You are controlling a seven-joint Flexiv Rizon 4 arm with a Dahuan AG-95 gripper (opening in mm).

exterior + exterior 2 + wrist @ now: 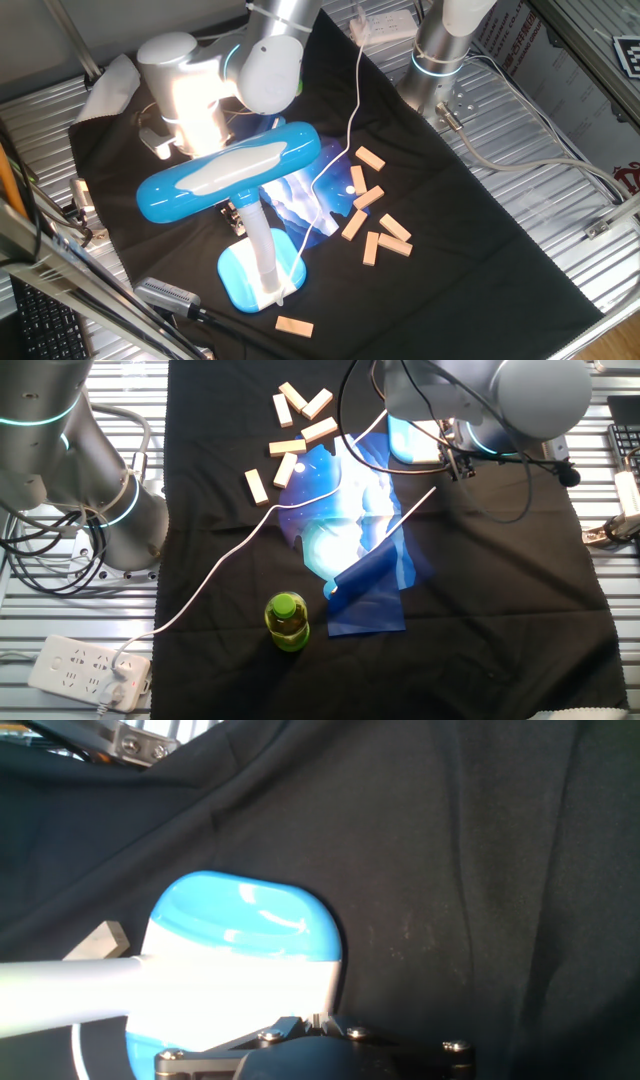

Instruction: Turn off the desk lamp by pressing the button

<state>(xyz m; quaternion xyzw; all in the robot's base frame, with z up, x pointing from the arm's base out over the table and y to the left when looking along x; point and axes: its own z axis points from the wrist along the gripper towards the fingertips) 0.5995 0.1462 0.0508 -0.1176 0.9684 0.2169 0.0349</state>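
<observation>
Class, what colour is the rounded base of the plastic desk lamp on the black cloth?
Sky blue; the lamp's rounded plastic base shows best in one fixed view.

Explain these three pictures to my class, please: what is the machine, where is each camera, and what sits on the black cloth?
The machine is a robot arm bending over a table. Two pictures come from fixed cameras on different sides; the third from a camera on the arm's hand, looking down at the lamp's blue base. On the black cloth stands a sky-blue desk lamp, lit, its glow showing on the cloth. Its white cord runs to a power strip. Nearby lie small wooden blocks and a green bottle. The fingertips are hidden, and nothing appears held.
</observation>
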